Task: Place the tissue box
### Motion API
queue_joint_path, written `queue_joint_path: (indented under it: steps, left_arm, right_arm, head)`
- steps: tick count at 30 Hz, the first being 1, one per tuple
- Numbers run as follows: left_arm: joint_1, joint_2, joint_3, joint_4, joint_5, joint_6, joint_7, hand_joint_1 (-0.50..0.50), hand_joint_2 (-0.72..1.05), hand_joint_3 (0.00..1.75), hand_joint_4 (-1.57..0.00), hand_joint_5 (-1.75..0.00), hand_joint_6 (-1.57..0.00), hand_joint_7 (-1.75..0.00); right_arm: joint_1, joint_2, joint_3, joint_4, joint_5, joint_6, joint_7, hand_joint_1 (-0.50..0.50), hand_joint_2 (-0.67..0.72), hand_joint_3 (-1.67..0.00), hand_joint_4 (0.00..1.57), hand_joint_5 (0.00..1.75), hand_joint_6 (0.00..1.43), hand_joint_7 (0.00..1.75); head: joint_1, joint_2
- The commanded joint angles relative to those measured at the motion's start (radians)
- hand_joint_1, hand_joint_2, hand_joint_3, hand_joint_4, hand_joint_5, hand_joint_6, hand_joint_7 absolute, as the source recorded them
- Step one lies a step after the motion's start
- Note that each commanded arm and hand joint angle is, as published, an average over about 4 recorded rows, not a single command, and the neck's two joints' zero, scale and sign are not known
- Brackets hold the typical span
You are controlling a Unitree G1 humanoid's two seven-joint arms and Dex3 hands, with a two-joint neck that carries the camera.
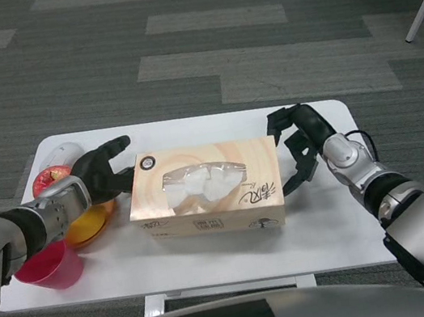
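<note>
— Black fingers (pixel 115 147) first: what do you see on your left hand (pixel 103 171)?

— I see them spread, reaching at the left end of the tissue box (pixel 205 190). They look to be touching that end, though I cannot tell whether they press it. My right hand (pixel 296 148) mirrors it at the right end, fingers curved and apart, tips against the cardboard. Neither hand wraps round the box; it is between them, near the middle of the white table (pixel 323 229).

— Any writing on the box?

— I make out a round dark logo at the top left corner, brushed black characters near the lower right of the top face, and small print along the front side. None of it is sharp enough for me to read. White tissue shows through the clear oval window.

— What is hard to see?

— My left forearm covers part of an orange plate (pixel 88 226). Behind it lie a red apple (pixel 51 178) and a white object (pixel 63 154) I cannot identify. A pink cup (pixel 50 267) stands at the near left edge.
</note>
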Motion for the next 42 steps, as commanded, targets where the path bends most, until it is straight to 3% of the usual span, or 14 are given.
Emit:
queue_joint_path:
  steps: [1,4,7,10,14,18,26,42]
  left_arm:
    - [0.036,-0.017,0.026,0.006,-0.124,-0.023,0.024,0.5,1.05,0.09,-0.07,-0.77,0.0,-0.12]
    - [0.036,-0.011,0.039,0.011,-0.078,-0.027,0.038,0.5,1.05,0.09,0.0,-0.62,0.0,-0.03]
    - [0.037,-0.003,0.069,0.015,-0.013,-0.029,0.047,0.5,1.05,0.09,0.0,-0.64,0.0,0.0]
    - [0.039,0.003,0.098,0.015,0.039,-0.035,0.052,0.5,1.05,0.13,0.0,-0.72,0.0,0.0]
    - [0.044,0.01,0.13,0.015,0.086,-0.04,0.055,0.5,1.05,0.17,0.0,-0.82,0.0,0.0]
    - [0.053,0.013,0.161,0.015,0.12,-0.05,0.055,0.5,1.05,0.17,0.0,-0.92,0.0,0.0]
    - [0.092,0.021,0.279,0.015,0.192,-0.068,0.057,0.5,1.05,0.22,0.0,-0.92,0.0,0.0]
    - [0.153,0.029,0.49,0.015,0.35,-0.092,0.053,0.5,1.05,0.26,0.0,-0.92,0.0,0.0]
  right_arm:
    - [-0.009,0.003,-0.019,0.003,0.015,-0.008,0.029,-0.38,-0.29,-0.48,1.31,0.58,1.14,1.1]
    - [-0.006,-0.014,-0.027,0.001,0.013,-0.009,0.055,-0.38,-0.29,-0.46,1.01,0.17,0.91,0.8]
    - [0.005,-0.027,-0.044,-0.004,0.011,-0.009,0.082,-0.39,-0.29,-0.4,0.65,0.0,0.64,0.58]
    - [0.014,-0.039,-0.056,-0.011,0.008,-0.01,0.103,-0.42,-0.29,-0.4,0.37,0.0,0.44,0.45]
    - [0.018,-0.047,-0.059,-0.017,0.006,-0.01,0.117,-0.42,-0.29,-0.4,0.19,0.0,0.27,0.31]
    - [0.024,-0.051,-0.072,-0.02,0.006,-0.01,0.125,-0.42,-0.29,-0.36,0.11,0.0,0.2,0.28]
    - [0.031,-0.073,-0.111,-0.027,0.004,-0.01,0.156,-0.42,-0.29,-0.32,0.03,0.0,0.14,0.21]
    - [0.073,-0.102,-0.226,-0.051,0.002,-0.012,0.21,-0.46,-0.29,-0.36,0.0,0.0,0.07,0.21]
  head:
    - [0.01,-0.001]
    - [0.015,-0.003]
    - [0.012,-0.003]
    - [0.012,-0.003]
    - [0.013,-0.002]
    - [0.014,-0.002]
    - [0.021,-0.004]
    - [0.023,-0.012]
